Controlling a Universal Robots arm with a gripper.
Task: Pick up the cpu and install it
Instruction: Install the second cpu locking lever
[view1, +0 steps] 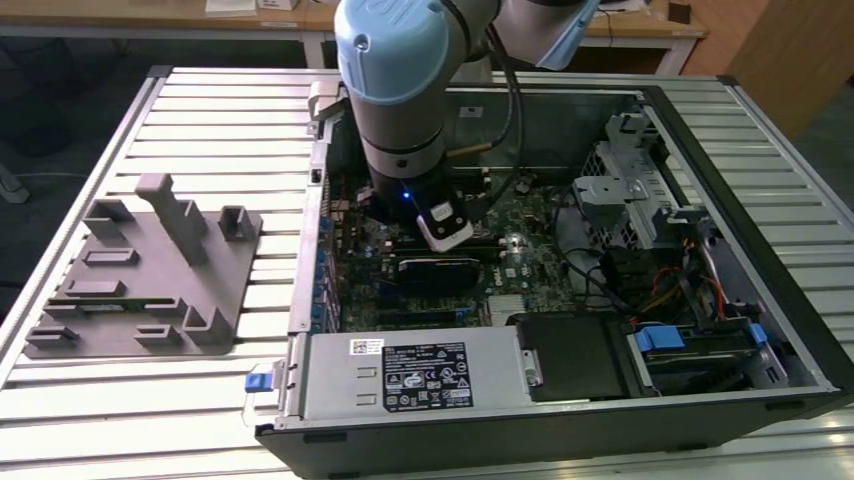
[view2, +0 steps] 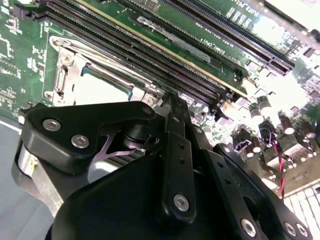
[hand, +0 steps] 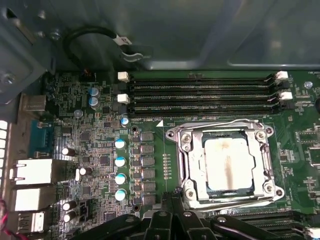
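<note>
On the slatted tabletop (view1: 200, 110), the open computer case (view1: 561, 420) holds the cpu (hand: 227, 162) seated in its socket (hand: 182, 165), the pincer (hand: 172, 197) at its seven o'clock, pressed together.

Inside the open computer case (view1: 787, 330) the arm (view1: 400, 110) reaches down over the green board (hand: 100, 150). The chip (hand: 226, 163) lies in its metal frame (hand: 267, 157), its flat top bare, and the gripper (hand: 172, 220) hangs just beside the frame's edge. Rows of long slots (hand: 200, 92) run along one side of the frame. Small upright cans (hand: 120, 160) stand on the other side. On the exterior view's right, a drive cage (view1: 627, 190) and loose wires (view1: 667, 290) crowd the case. The power box (view1: 400, 375) closes off the near side. On the exterior view's left, outside the case, the table (view1: 214, 120) lies open around a grey fixture (view1: 147, 270).
</note>
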